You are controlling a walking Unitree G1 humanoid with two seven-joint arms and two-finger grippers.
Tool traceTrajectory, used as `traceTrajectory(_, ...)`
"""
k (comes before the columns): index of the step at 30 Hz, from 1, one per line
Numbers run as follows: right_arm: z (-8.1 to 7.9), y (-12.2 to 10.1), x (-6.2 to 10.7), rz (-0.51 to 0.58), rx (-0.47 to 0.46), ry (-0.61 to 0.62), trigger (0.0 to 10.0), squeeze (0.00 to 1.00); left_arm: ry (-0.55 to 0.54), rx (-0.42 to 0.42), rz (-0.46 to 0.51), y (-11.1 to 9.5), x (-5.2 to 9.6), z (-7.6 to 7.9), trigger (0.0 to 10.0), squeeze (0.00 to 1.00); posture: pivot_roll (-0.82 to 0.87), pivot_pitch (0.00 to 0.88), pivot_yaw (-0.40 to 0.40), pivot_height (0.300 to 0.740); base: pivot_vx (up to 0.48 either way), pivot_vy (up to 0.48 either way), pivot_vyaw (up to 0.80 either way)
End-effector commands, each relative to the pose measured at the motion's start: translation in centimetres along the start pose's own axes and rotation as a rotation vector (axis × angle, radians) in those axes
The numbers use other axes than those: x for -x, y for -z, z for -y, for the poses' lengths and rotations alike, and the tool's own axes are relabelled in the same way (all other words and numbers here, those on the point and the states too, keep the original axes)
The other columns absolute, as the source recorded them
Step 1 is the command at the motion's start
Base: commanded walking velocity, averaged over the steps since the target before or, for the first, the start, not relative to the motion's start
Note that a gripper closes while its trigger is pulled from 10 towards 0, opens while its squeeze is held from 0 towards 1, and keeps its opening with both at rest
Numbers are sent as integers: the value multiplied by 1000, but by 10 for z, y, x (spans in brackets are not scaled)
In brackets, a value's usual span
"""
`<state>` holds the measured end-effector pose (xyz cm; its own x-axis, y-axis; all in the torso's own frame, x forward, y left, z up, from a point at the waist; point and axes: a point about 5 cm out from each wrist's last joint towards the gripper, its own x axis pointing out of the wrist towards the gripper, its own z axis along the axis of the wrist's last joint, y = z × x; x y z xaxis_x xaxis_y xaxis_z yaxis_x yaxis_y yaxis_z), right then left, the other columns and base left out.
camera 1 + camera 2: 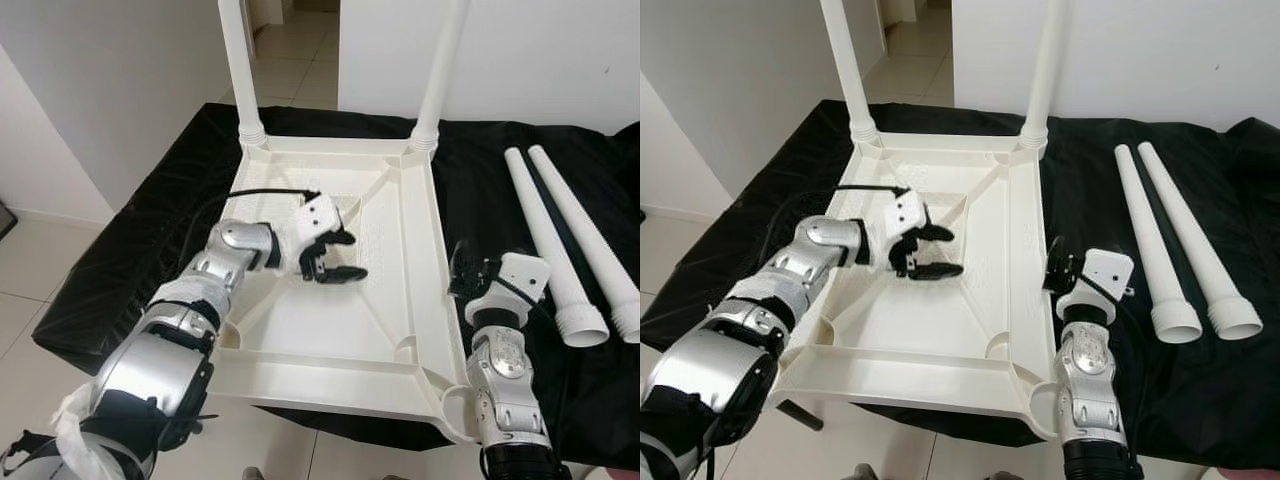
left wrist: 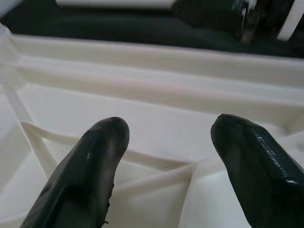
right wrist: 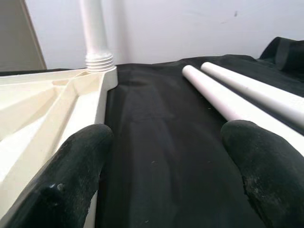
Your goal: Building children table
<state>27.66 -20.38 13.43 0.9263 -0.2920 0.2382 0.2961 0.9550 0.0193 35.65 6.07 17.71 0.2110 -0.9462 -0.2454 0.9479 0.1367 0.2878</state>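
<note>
head pair looks down on the upturned table (image 1: pixel 330 300); wrist views skim close along it.

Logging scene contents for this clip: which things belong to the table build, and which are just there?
Job:
upturned white tabletop
two fitted legs
two loose legs
left hand, open above the tabletop
right hand, open beside its edge

Just there:
black cloth
tiled floor

- No text, label, brand, number or sign can be read on anything in these views.
</note>
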Motion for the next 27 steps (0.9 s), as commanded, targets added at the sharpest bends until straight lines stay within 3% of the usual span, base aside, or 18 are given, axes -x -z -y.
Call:
traceTrajectory(1, 2, -2, -1, 6, -12, 9, 10000, 0, -45, 4, 19, -3, 8, -4, 10000, 0, -118, 21, 62, 740, 0, 0, 0)
traceTrajectory(2, 8, -4, -3, 11, -11, 29, 10000, 714, -109, -2, 87, -17, 18, -8, 10000, 0, -108, 17, 51, 740, 0, 0, 0)
traceTrajectory(6, 11, -5, -4, 13, -8, 47, 10000, 714, -138, -5, 116, -23, 22, -9, 10000, 0, -107, 17, 49, 740, 0, 0, 0)
traceTrajectory(7, 16, -6, -4, 15, 0, 73, 10000, 1000, -178, -12, 135, -27, 26, -10, 10000, 0, -105, 14, 45, 740, 0, 0, 0)
traceTrajectory(9, 16, -6, -4, 15, 0, 73, 10000, 1000, -178, -12, 135, -27, 26, -10, 10000, 0, -105, 14, 45, 740, 0, 0, 0)
traceTrajectory(12, 30, -7, -5, 6, 44, 137, 10000, 1000, -297, -19, 164, -31, 38, -13, 10000, 0, -111, 5, 40, 740, 0, 0, 0)
traceTrajectory(13, 37, -7, -6, -2, 71, 167, 10000, 0, -360, -19, 175, -32, 44, -15, 10000, 0, -113, 1, 38, 740, 0, 0, 0)
traceTrajectory(18, 53, -10, -5, -14, 114, 210, 10000, 0, -432, -9, 210, -36, 51, -10, 10000, 0, -109, 0, 23, 740, 0, 0, 0)
traceTrajectory(20, 61, -11, -3, -25, 134, 221, 10000, 0, -428, -14, 215, -37, 49, 0, 10000, 0, -112, 0, 19, 740, 0, 0, 0)
traceTrajectory(27, 72, -16, 0, -35, 143, 227, 10000, 0, -415, -10, 219, -43, 44, 13, 10000, 0, -113, 0, 5, 740, 0, 0, 0)
